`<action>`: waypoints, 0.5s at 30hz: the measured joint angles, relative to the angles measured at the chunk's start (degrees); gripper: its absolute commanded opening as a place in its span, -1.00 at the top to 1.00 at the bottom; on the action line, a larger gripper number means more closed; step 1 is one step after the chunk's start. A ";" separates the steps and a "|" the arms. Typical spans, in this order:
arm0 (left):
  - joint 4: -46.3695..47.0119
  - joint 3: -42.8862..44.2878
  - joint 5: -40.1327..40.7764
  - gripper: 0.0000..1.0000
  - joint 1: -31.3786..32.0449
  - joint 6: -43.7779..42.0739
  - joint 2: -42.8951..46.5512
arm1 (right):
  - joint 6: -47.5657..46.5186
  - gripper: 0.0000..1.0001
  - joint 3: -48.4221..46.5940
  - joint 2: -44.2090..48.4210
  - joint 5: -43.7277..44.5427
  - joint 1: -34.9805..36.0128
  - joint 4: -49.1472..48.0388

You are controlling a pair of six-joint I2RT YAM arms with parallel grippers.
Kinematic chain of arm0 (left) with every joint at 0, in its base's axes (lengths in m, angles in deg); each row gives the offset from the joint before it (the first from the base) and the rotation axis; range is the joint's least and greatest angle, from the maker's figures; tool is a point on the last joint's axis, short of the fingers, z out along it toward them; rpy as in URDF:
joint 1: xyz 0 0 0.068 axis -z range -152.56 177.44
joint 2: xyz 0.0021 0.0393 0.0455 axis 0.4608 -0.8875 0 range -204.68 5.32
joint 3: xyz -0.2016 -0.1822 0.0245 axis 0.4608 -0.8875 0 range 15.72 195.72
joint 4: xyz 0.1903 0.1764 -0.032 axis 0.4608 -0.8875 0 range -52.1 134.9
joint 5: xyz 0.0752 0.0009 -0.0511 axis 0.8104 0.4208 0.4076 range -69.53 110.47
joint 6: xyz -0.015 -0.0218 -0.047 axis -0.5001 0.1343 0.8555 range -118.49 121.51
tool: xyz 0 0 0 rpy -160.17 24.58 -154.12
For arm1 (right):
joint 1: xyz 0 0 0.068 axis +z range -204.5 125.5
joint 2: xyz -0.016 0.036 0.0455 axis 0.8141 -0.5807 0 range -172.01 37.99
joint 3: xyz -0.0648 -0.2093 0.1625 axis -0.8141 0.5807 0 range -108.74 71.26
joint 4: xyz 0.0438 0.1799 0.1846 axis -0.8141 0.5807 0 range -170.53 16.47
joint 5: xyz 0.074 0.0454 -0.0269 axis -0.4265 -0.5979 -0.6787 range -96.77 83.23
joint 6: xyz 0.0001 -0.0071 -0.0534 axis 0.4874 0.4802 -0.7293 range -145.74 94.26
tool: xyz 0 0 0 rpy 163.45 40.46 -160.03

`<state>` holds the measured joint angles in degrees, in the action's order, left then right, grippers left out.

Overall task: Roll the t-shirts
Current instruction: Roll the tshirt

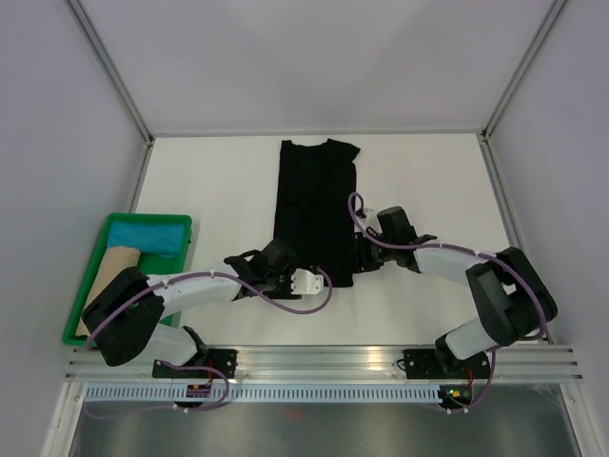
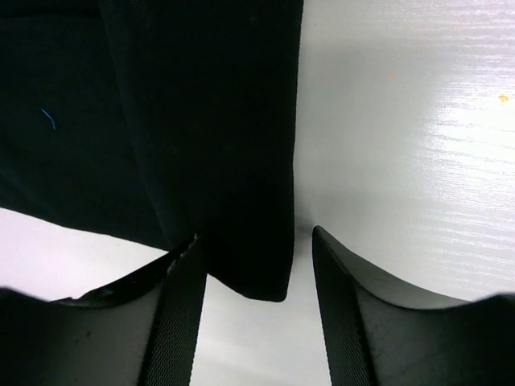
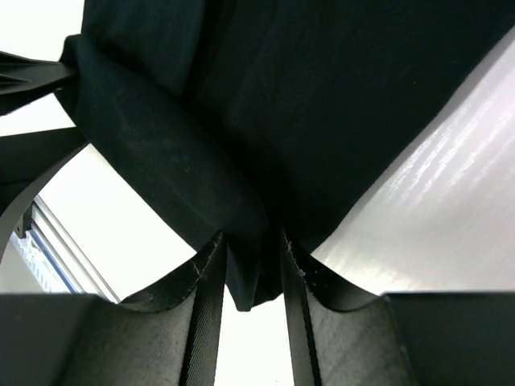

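Observation:
A black t-shirt [image 1: 314, 190] lies folded into a long narrow strip on the white table, collar at the far end. My left gripper [image 1: 319, 281] is at its near hem. In the left wrist view the left gripper [image 2: 257, 241] stands open: the t-shirt [image 2: 201, 121] has a corner between the jaws that touches the left finger [image 2: 181, 322] and stays clear of the right one. My right gripper [image 1: 360, 255] is at the strip's near right edge. In the right wrist view the right gripper [image 3: 253, 241] has a thick fold of the t-shirt [image 3: 322, 96] loose between its opening fingers.
A green tray [image 1: 81, 286] sits at the table's left edge, holding a folded blue cloth [image 1: 147, 235] and a tan cloth [image 1: 114, 271]. Grey walls and metal posts bound the table. An aluminium rail [image 1: 324, 362] runs along the near edge.

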<state>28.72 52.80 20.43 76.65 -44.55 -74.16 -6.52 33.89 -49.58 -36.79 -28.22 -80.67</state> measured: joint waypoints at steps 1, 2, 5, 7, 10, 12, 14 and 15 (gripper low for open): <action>0.11 0.00 0.00 -0.13 0.00 0.02 -0.09 | -0.28 0.19 -0.33 0.33 -0.11 -0.31 0.79; 0.15 0.00 0.00 -0.08 0.00 0.02 -0.09 | -0.59 0.19 -0.55 1.05 -0.11 -0.52 1.75; 0.31 0.00 0.02 0.08 0.00 0.04 -0.09 | -0.98 0.12 -0.70 5.90 0.50 -1.25 4.94; 0.28 0.02 0.02 0.16 0.00 0.04 -0.09 | -1.03 0.07 -0.66 11.06 1.70 -1.42 5.84; 0.26 0.11 0.00 0.25 -0.02 0.07 -0.22 | -1.05 0.07 0.72 19.43 3.23 -1.53 3.37; 0.02 0.48 -0.02 0.51 -0.11 0.20 -0.61 | -1.44 0.07 3.85 24.94 3.50 -1.51 -0.87; -0.33 1.16 -0.15 0.69 -0.31 0.37 -1.11 | -2.51 0.07 7.61 28.52 3.41 -1.18 -5.75; -0.70 1.60 -0.26 0.75 -0.42 0.50 -1.40 | -3.43 0.07 9.07 29.40 3.37 -0.90 -7.56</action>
<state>28.02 54.40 20.17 76.24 -44.05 -75.56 -9.95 42.96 -20.18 -33.43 -29.11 -88.23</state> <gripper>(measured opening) 0.197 0.467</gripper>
